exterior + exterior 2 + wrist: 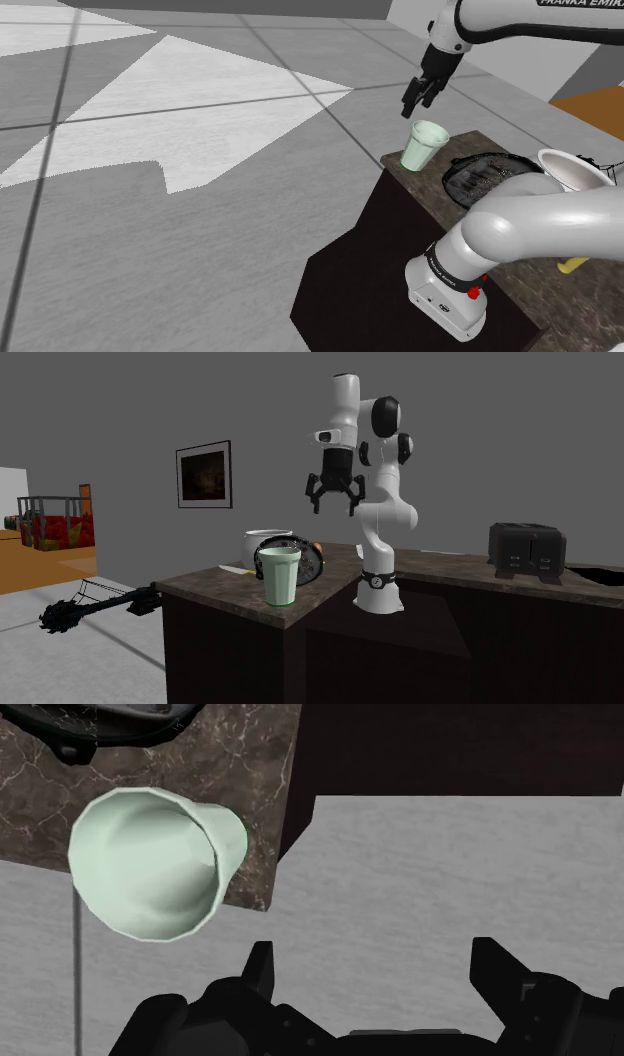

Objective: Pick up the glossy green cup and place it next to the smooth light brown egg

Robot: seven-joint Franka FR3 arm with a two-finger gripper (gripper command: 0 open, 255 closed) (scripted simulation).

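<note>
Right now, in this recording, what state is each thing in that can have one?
Green cup: upright, empty, unheld, at the corner of the counter.
Gripper: jaws open, empty, above the cup.
White bowl: upright, mouth up.
Toaster: standing upright on the counter.

Air clear between gripper (418, 103) and cup (424, 146). Cup at table (468, 146) corner, two sides open over floor (200, 260). Black round thing (488, 178) just behind, white pot (572, 168) beyond.
</note>
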